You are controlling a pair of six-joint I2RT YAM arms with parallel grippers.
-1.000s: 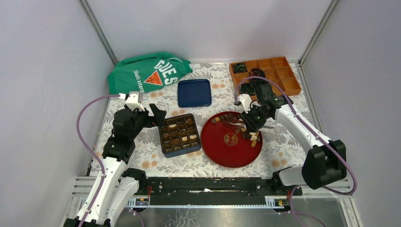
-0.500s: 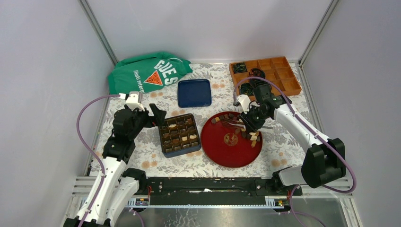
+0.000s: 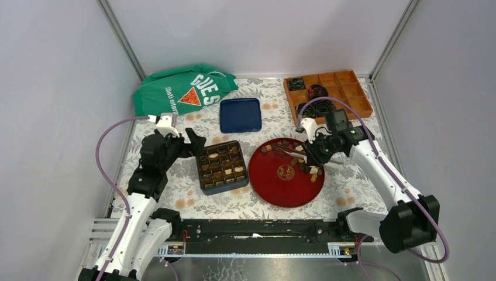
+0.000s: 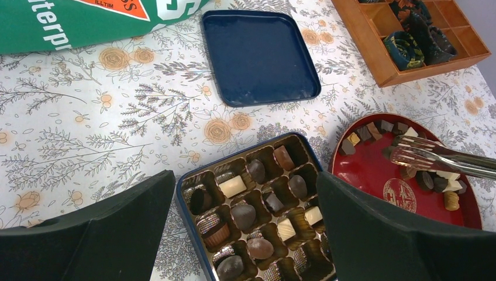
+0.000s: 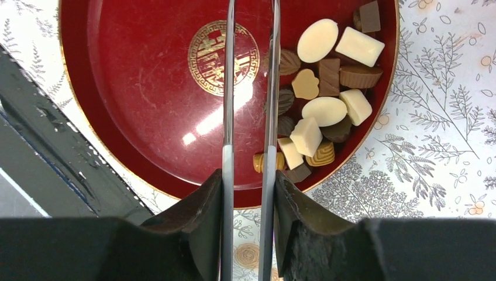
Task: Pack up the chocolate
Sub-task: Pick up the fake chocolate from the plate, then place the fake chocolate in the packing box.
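Note:
Loose chocolate in dark, brown and cream pieces lies heaped on the right side of the red plate, with a few more at its far rim. More chocolate fills cups of the blue compartment box left of the plate. My right gripper is shut on metal tongs, whose two arms reach over the plate. The tong tips hover above the plate's far side, and I see nothing between them. My left gripper is open above the box, holding nothing.
The box's blue lid lies behind the box. A green bag sits at the back left. An orange wooden divided tray with dark patterned rolls of cloth stands at the back right. The walls close in on both sides.
My right arm has swung a little to the right and raised the tongs a bit, and its fingers have squeezed the tongs slightly narrower. The left arm has not moved.

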